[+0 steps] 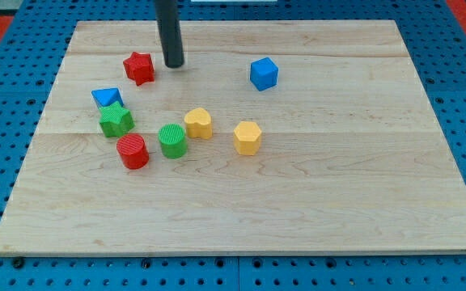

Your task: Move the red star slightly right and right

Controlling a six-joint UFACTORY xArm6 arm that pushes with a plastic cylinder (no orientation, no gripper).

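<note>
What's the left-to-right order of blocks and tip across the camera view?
Blue triangular block → green star block → red cylinder block → green cylinder block and my tip level → yellow rounded block → yellow hexagonal block → blue cube block. Red star block overlaps the red cylinder's span.

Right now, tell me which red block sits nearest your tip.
The red star, just to the view's left of my tip. The red cylinder sits far lower, beside the green cylinder.

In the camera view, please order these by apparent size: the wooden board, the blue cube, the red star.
1. wooden board, by far the largest.
2. and 3. blue cube and red star: they look alike in size, so I do not rank them.
</note>
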